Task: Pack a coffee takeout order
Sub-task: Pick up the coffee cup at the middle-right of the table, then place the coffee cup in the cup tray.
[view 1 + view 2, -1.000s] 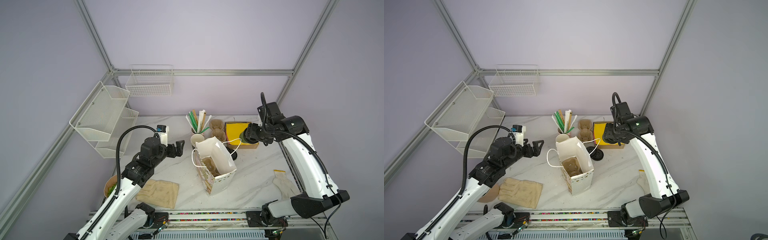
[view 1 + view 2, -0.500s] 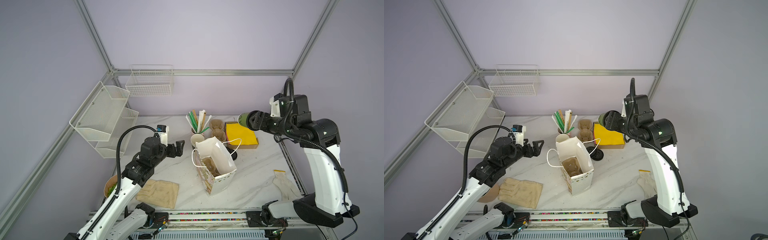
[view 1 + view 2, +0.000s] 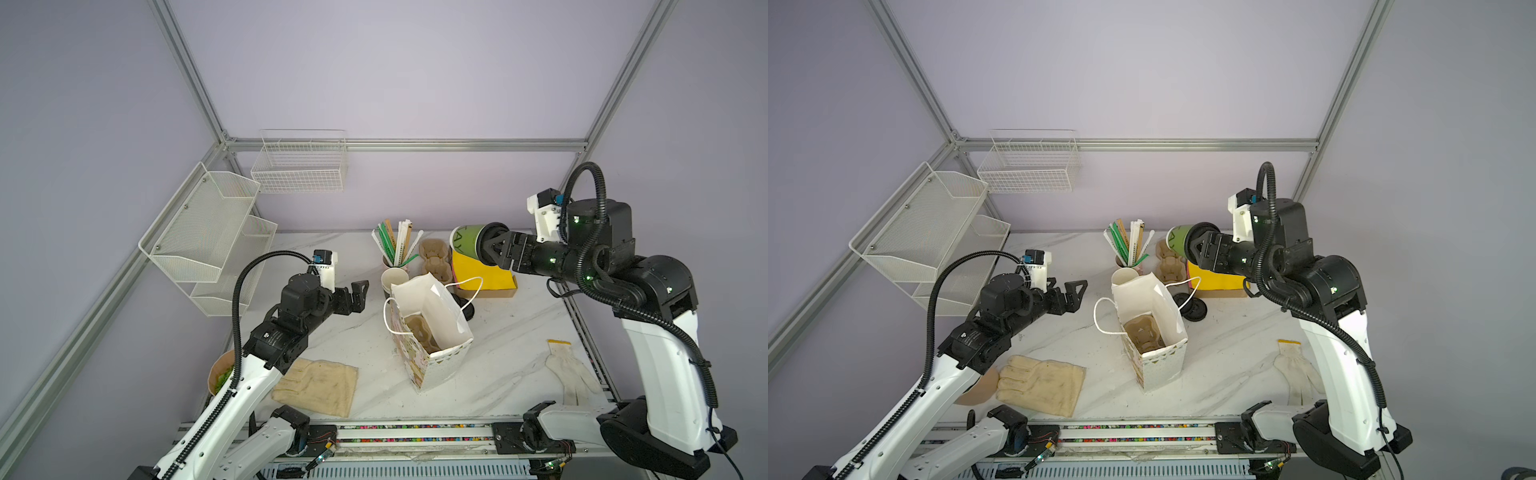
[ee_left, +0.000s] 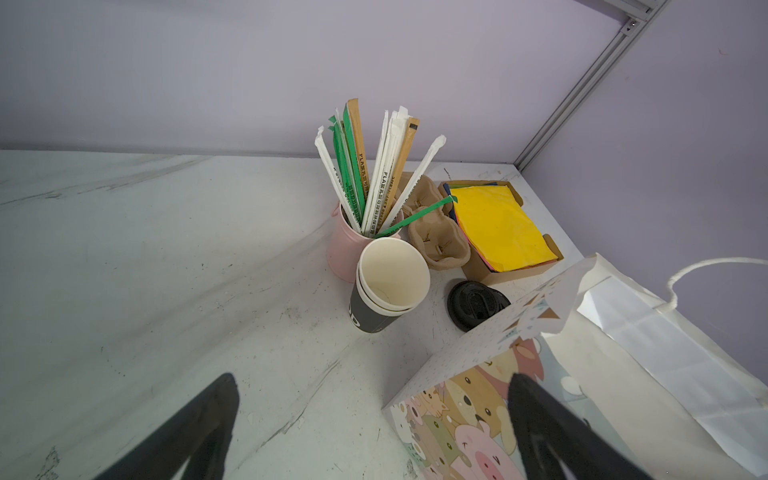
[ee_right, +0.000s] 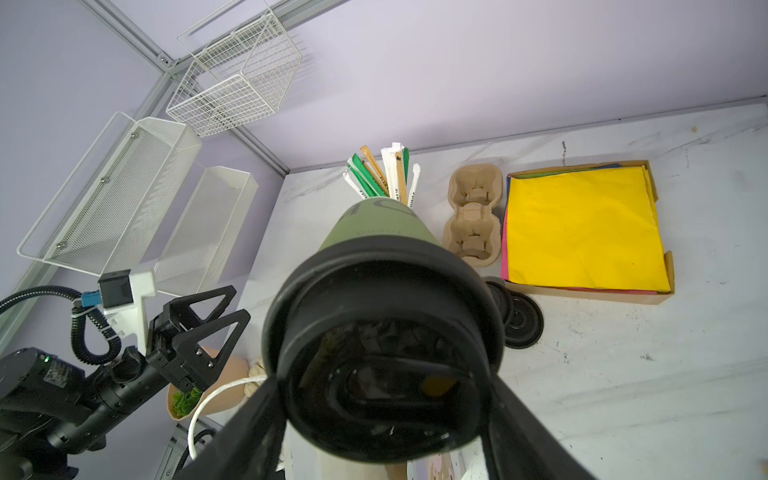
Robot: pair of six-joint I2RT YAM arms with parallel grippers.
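A small dark olive paper cup (image 3: 467,245) with a black lid (image 5: 382,353) lay on its side in the air, base pointing toward the robot's left, above the back of the marble table (image 3: 519,332) near the yellow sheet (image 3: 484,276). The right gripper (image 3: 494,249) was clamped across the lid end, one jaw on either side of the rim. The cup looked light and thin-walled, easy to dent at mid-body. The lidded rim was probably its stiffest part and the sensible place to hold, though smooth plastic could slip or pop off. Whether it held liquid could not be told. Nearer the front stood an open white paper bag (image 3: 432,328) with a brown pulp carrier (image 3: 1144,334) seated inside; a spare carrier (image 3: 434,257) sat by the straws (image 3: 395,245). The left gripper (image 3: 358,296) hovered beside the bag, jaws wide apart and empty. A second earlier the right arm had been bent low, with the cup down by the yellow sheet; since then it had risen and drawn back, while the left arm had not moved
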